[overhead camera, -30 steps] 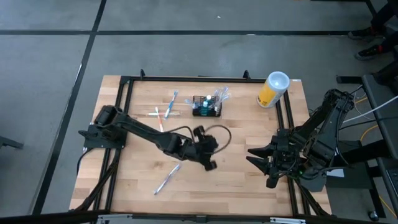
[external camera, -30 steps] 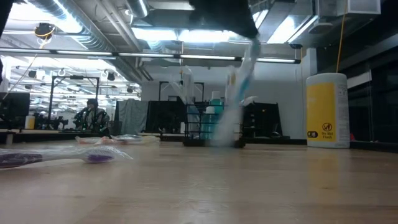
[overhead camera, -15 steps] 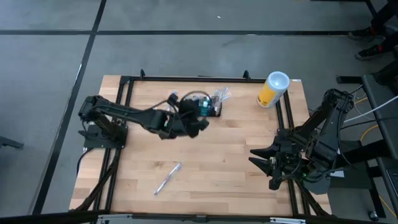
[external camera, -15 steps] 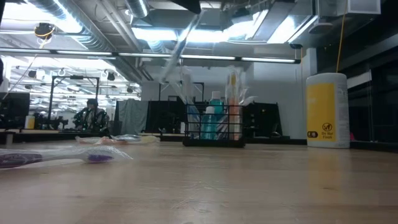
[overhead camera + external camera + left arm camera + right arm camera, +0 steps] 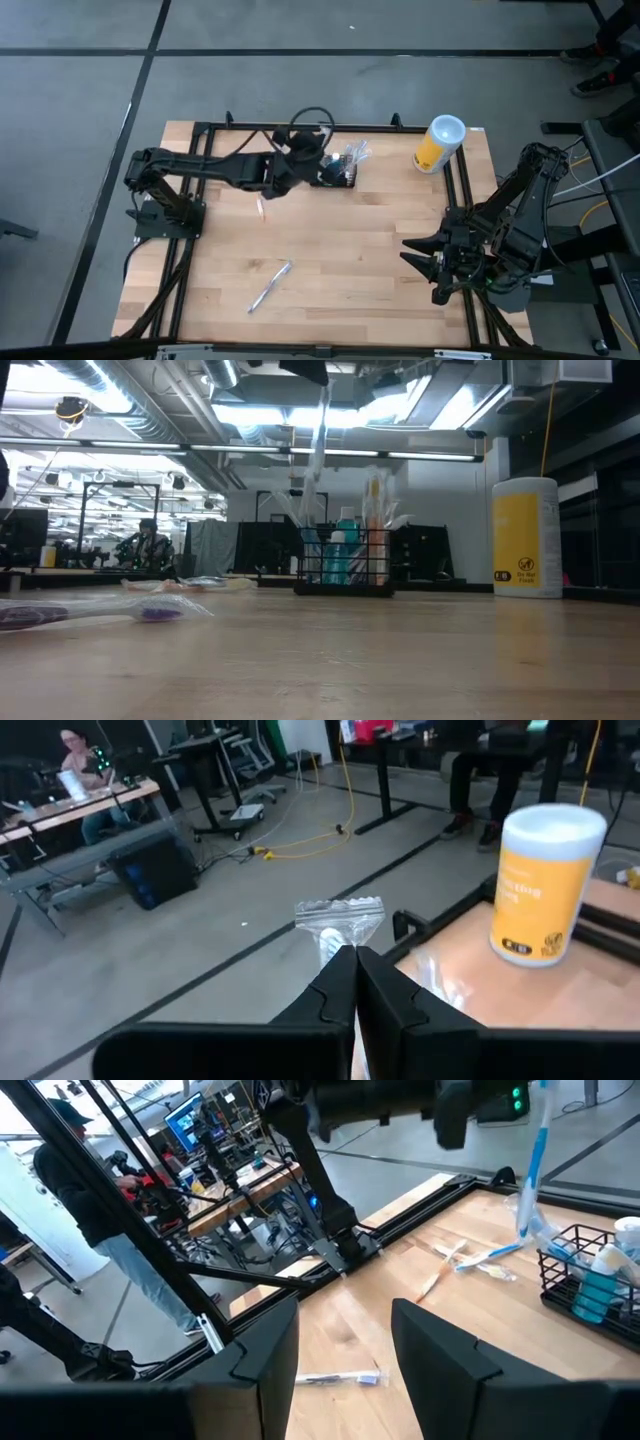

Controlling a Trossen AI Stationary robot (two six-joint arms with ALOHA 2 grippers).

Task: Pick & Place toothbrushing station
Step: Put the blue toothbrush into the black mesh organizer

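Wooden table (image 5: pixel 350 250) mostly bare, left gripper (image 5: pixel 300 150) clamping a wrapped toothbrush (image 5: pixel 318 450) over the far-edge toothbrushing station (image 5: pixel 336 176), right gripper (image 5: pixel 425 262) open near the right edge.

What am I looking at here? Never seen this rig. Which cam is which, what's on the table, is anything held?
Two robot arms at a wooden table, seen by four cameras: one overhead, one at table-top level, and one on each wrist.

The left gripper is over the back of the table above the caddy, a small black wire basket already holding toothbrushes and tubes. Its jaws are shut on a wrapped toothbrush, which hangs upright over the caddy in the table-level view.

The right gripper waits near the right edge with its jaws open, holding nothing.

Also on the table: a yellow canister at the back right, a wrapped brush near the front, and more wrapped brushes beside the caddy.
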